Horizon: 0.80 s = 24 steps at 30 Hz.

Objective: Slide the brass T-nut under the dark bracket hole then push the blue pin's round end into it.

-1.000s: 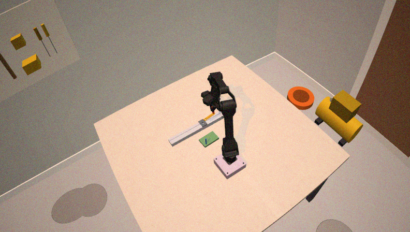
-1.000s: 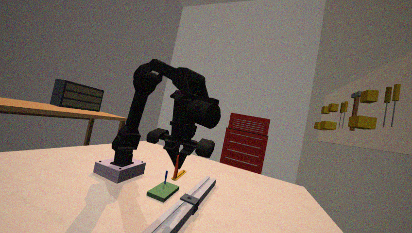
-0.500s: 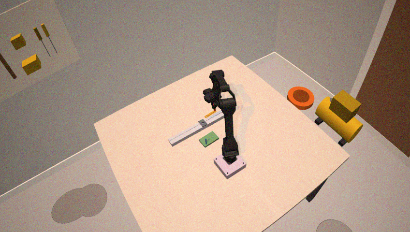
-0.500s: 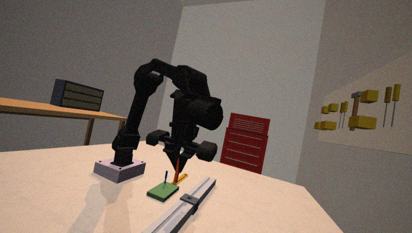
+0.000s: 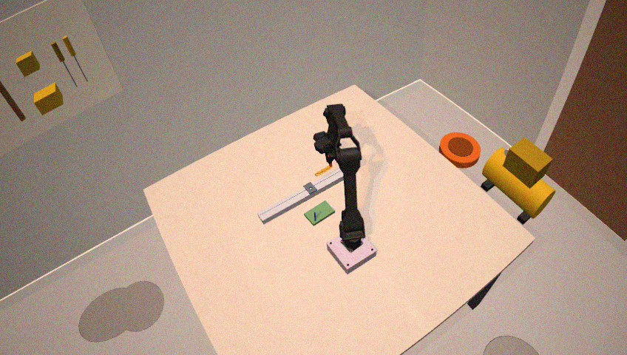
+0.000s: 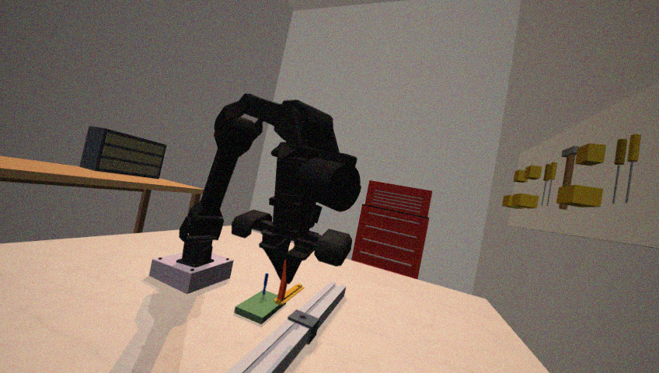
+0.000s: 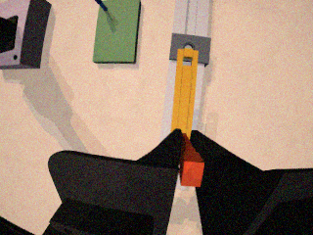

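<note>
The orange handle [image 5: 330, 160] [image 6: 282, 284] [image 7: 192, 171] is being pinched between the fingers [image 5: 328, 154] [image 6: 287, 276], and the brass T-nut [image 5: 323, 170] [image 6: 291, 293] [image 7: 184, 93] is being carried above the table [image 5: 418, 272] [image 6: 416, 332] [image 7: 264, 98], apparently clear of the aluminum rail [image 5: 281, 208] [image 6: 282, 344] [image 7: 193, 17]. In the wrist view, the nut is being seen lined up over the slot, its far end overlapping the dark bracket [image 5: 310, 188] [image 6: 303, 318] [image 7: 178, 43]. The blue pin [image 5: 315, 216] [image 6: 266, 284] [image 7: 101, 5] is being held by the green tray [image 5: 324, 208] [image 6: 259, 307] [image 7: 117, 41]. The approach to the slot seems to be in hand; next, the nut is probably needing to be tipped and lowered in beside the bracket, without its lips being struck.
</note>
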Tool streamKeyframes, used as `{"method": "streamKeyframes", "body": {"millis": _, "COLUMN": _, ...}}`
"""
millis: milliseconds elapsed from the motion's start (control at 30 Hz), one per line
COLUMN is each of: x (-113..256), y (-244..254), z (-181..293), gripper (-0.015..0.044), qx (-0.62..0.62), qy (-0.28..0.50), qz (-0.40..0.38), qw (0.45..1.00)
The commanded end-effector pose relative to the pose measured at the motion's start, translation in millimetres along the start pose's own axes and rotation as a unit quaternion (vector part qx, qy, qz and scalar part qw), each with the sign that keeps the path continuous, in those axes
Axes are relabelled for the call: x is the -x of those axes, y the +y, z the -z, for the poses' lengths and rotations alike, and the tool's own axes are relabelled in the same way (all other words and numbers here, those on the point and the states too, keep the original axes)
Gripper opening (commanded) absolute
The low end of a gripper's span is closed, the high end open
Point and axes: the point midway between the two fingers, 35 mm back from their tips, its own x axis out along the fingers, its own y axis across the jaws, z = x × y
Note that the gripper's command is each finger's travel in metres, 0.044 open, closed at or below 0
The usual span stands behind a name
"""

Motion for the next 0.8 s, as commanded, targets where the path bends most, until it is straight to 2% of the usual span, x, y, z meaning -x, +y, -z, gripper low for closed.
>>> {"method": "streamKeyframes", "body": {"millis": 0, "x": 1.9, "y": -3.9, "z": 5.6, "gripper": -0.0150, "qx": -0.008, "qy": -0.001, "qz": 0.004, "qw": 1.000}}
{"method": "streamKeyframes", "body": {"millis": 767, "x": 1.6, "y": -7.1, "z": 15.1, "gripper": -0.0150, "qx": -0.012, "qy": -0.006, "qz": 0.031, "qw": 0.999}}
